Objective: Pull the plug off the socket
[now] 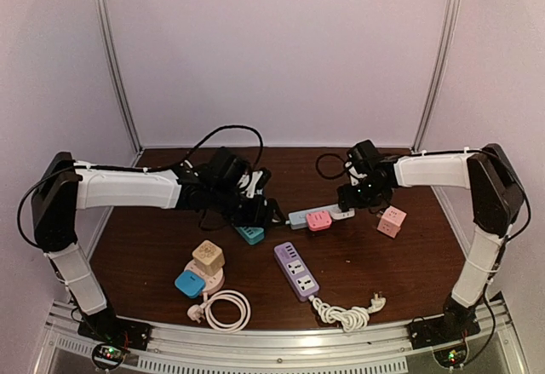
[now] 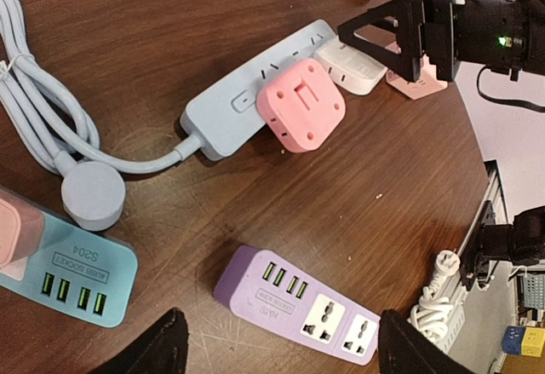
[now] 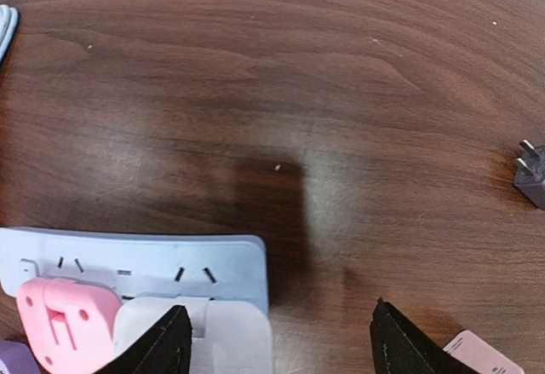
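White plug (image 3: 213, 331) sat fully seated at the end of the blue power strip (image 3: 128, 259), with a pink plug (image 2: 301, 106) just beside it on the same strip. We therefore judged the pull not yet begun, and we could not tell which of the two was meant. Seen from above, the strip lay near the middle of the table (image 3: 255, 67), a little toward 2 o'clock. Our right gripper (image 3: 278, 306) hovered over the white plug, fingers spread and pinching nothing. Our left gripper (image 2: 281, 313) hung spread and empty above the purple strip (image 2: 294, 302). By our reading, everything was left to do: closing on a plug, steadying the strip and drawing the plug free. Room looked tight at 9 o'clock of the strip, where the teal strip (image 2: 68, 276) lay, and at 3 o'clock, where a pink cube socket (image 1: 391, 221) stood near. Bare wood lay open at 12 o'clock, save for a loose dark adapter (image 3: 532, 174). The table's right edge was well apart.
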Available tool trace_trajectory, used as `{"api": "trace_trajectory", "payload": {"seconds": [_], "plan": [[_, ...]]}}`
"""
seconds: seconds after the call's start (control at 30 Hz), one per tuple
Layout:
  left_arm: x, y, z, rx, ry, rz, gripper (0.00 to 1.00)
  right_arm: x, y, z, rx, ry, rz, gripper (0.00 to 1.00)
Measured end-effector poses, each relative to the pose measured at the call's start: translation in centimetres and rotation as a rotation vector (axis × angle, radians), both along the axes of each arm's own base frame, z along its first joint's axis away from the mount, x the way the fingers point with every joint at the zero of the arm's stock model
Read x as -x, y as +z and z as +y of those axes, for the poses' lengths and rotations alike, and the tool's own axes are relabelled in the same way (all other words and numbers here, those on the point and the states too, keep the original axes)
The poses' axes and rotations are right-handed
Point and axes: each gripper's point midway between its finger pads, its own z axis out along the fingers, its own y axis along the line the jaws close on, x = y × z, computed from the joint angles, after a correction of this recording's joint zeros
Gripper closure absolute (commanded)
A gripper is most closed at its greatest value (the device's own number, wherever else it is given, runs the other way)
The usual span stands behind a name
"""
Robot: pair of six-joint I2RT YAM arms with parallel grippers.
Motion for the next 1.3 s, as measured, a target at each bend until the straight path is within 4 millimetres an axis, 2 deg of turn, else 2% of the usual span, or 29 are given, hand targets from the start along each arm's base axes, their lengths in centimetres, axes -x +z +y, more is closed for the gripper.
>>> {"api": "trace_trajectory", "payload": {"seconds": [0.17,0.3,0.4,0.53,0.73,0.87,1.1,1.3], "plan": [[-0.1,0.1,0.0,0.002,0.008,0.0,0.22,-1.8,0.3,-1.4,-0.007,-0.045,-0.002,0.27],[-0.1,0.0,0.0,0.001,0.011,0.001,0.22,-3.7,0.7,-0.6,-0.022,-0.037,-0.011,0.27],[-0.1,0.0,0.0,0.001,0.011,0.001,0.22,-4.7,-0.1,0.1,-0.016,-0.016,0.001,0.3],[-0.1,0.0,0.0,0.001,0.011,0.001,0.22,-4.2,-2.3,0.3,0.012,0.009,0.065,0.31],[-0.1,0.0,0.0,0.001,0.011,0.001,0.22,-4.0,-2.4,0.5,0.011,0.023,0.071,0.34],[-0.1,0.0,0.0,0.001,0.01,0.001,0.22,-3.1,-1.9,0.5,0.0,0.024,0.058,0.35],[-0.1,0.1,-0.1,0.005,0.007,0.002,0.22,1.8,-1.8,0.1,-0.012,0.016,0.102,0.35],[0.0,0.1,-0.2,0.012,0.0,0.004,0.22,4.0,-1.9,-0.2,-0.029,-0.003,0.137,0.37]]}}
